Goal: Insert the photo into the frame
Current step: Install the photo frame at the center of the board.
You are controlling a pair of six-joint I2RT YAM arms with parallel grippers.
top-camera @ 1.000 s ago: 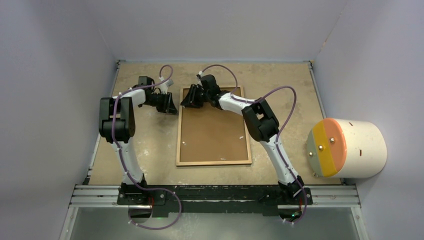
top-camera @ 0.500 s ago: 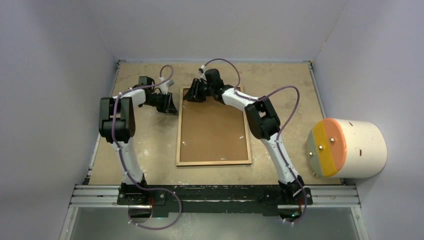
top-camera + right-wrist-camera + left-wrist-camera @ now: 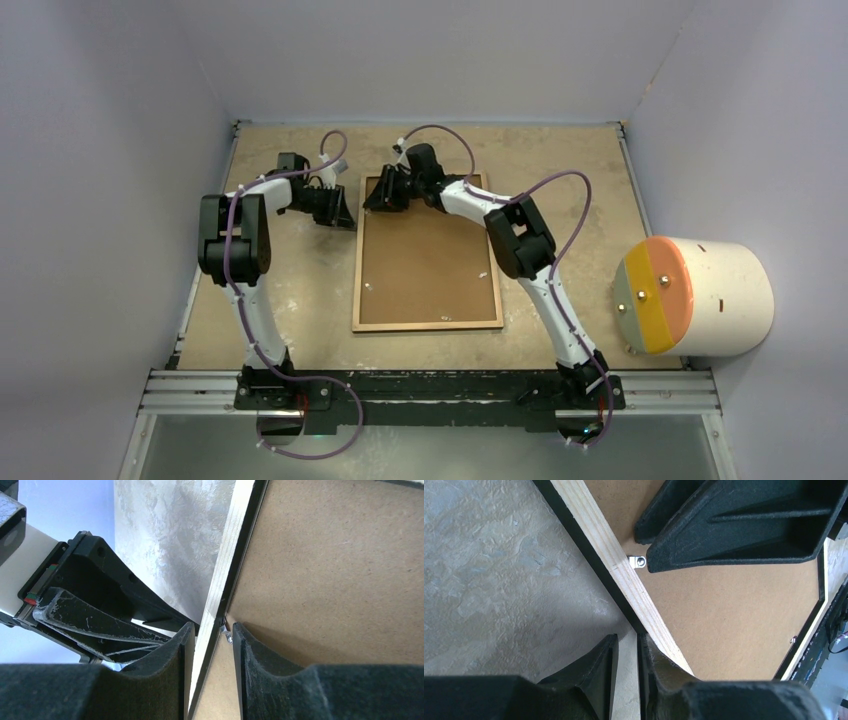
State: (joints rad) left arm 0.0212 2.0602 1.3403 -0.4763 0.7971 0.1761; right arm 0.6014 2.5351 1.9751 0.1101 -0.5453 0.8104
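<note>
The frame (image 3: 428, 325) lies back side up mid-table, light wood rim around a brown backing board (image 3: 428, 260). The photo is not visible in any view. My left gripper (image 3: 340, 210) sits on the table at the frame's upper left edge. In the left wrist view (image 3: 626, 639) its jaws are almost together with only bare table between them, one finger against the rim (image 3: 609, 555). My right gripper (image 3: 378, 197) is at the frame's top left corner. In the right wrist view (image 3: 209, 627) it is narrowly open astride the rim (image 3: 227, 545), by a small metal tab (image 3: 227, 636).
A large white cylinder (image 3: 695, 295) with an orange, yellow and grey end lies at the table's right edge. A metal rail (image 3: 430, 390) runs along the near edge. Walls close the back and sides. A metal tab (image 3: 637, 561) sits inside the rim.
The right gripper shifted slightly back and forth over the frame's top left corner. The left arm and the frame have not moved.
</note>
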